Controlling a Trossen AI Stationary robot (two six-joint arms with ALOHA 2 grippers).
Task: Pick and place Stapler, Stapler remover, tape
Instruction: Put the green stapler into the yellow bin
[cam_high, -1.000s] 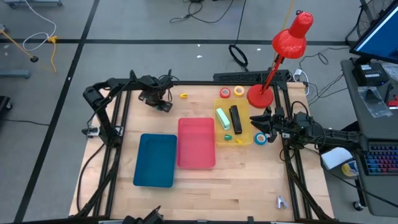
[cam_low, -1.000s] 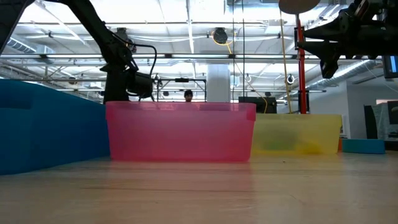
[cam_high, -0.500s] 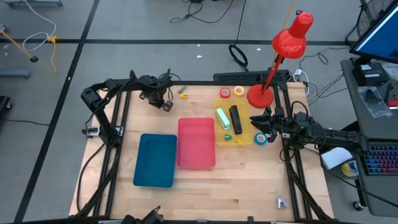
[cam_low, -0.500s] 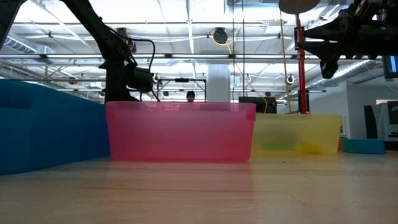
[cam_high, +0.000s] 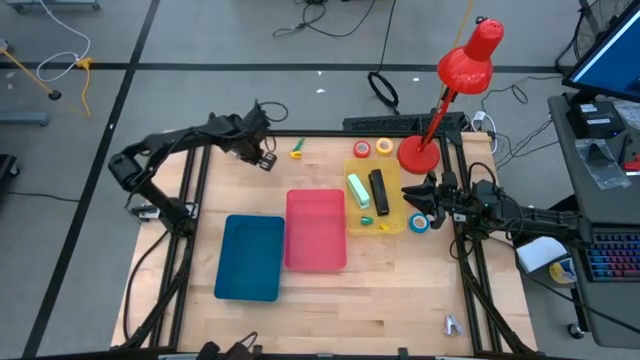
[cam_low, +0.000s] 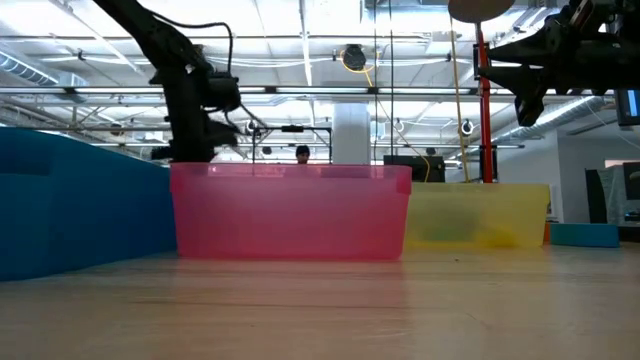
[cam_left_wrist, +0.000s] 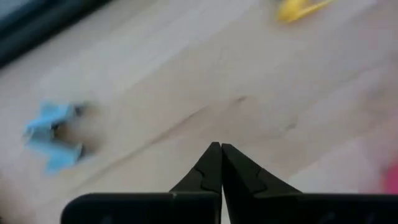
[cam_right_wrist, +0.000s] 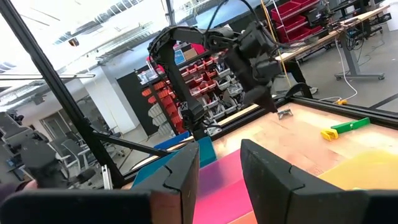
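My left gripper (cam_high: 266, 160) hangs pinched shut and empty over open wood near the table's far-left edge; the blue staple remover (cam_left_wrist: 53, 135) lies close by. My right gripper (cam_high: 417, 196), fingers parted, waits beside the yellow tray (cam_high: 392, 222), where the black stapler (cam_high: 379, 191) lies lengthwise, front to back.

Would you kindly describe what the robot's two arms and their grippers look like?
Both arms are dark, slender, jointed linkages with thin black cables looping along them. The left gripper ends in two matte black tapered fingers with stepped, notched inner edges. The right gripper has broader flat black fingers. No markings are legible.
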